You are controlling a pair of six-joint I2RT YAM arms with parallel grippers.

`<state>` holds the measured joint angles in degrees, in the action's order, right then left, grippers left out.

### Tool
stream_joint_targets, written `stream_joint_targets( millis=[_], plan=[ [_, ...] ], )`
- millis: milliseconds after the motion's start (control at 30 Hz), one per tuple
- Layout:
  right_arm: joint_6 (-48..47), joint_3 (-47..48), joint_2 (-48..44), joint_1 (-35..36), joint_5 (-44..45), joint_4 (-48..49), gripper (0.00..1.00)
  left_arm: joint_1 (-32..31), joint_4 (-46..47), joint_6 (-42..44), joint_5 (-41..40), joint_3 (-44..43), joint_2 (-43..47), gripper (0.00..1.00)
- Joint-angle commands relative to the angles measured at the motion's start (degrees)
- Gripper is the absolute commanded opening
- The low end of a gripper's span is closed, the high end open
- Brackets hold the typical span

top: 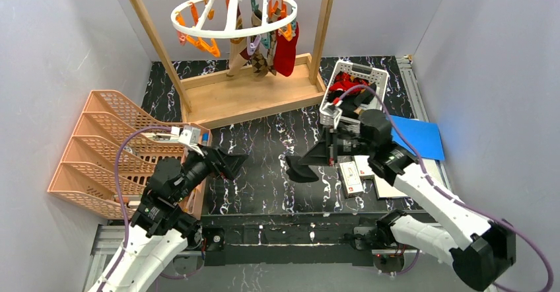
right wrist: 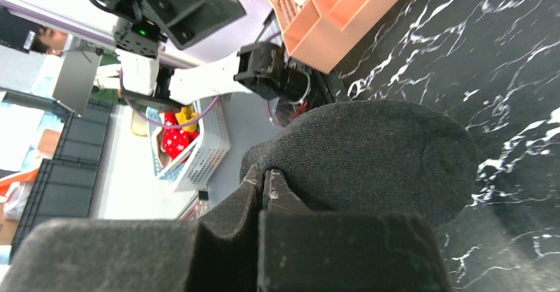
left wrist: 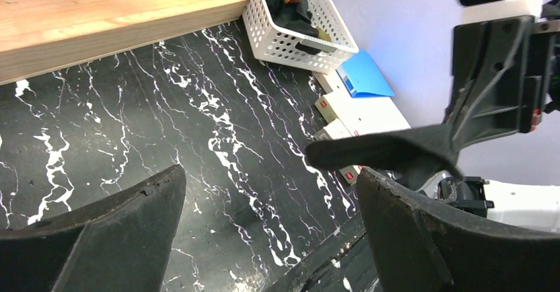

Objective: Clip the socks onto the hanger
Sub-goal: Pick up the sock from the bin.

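Black, white-veined surface (top: 264, 140) enclosed by plain grey walls. Rear: wooden frame (top: 251, 97) carrying the hanger (top: 198, 30), a white ring hung level, with orange and teal clips dangling beneath. Several items are already clipped on its right half, among them a tan sock, an argyle sock (top: 261, 61) and a red sock (top: 286, 51), all hanging long axis vertical. Right rear: white lattice basket (top: 376, 74) containing loose red and dark socks (top: 347, 84); a blue folder (top: 416, 137) lies just beside it. Left edge: orange tiered rack (top: 99, 146). Centre: right tool (top: 327, 154), jaws closed tight on one end of a black sock (top: 302, 168). The sock hangs down from the grip above the surface, and its rounded free end points down toward the table. Left tool (top: 231, 161) faces the sock, a short gap apart, jaws spread wide with nothing between them.
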<state>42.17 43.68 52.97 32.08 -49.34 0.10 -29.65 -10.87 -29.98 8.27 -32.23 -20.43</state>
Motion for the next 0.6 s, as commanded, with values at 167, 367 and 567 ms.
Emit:
stream_joint_targets(
  millis=[167, 367, 567],
  plan=[
    [16.6, -3.7, 4.9, 8.2, 11.2, 21.4, 0.01, -0.2, 15.7, -4.3, 9.7, 7.8, 4.8, 0.98],
    [30.2, -8.5, 6.2, 8.2, 14.8, 30.7, 0.01, -0.2, 23.2, -4.7, 15.4, 10.5, 1.4, 0.98],
    [42.3, -12.2, 5.1, 8.2, 20.4, 35.6, 0.01, -0.3, 31.0, 2.1, 22.5, 9.3, -6.8, 0.97]
  ],
)
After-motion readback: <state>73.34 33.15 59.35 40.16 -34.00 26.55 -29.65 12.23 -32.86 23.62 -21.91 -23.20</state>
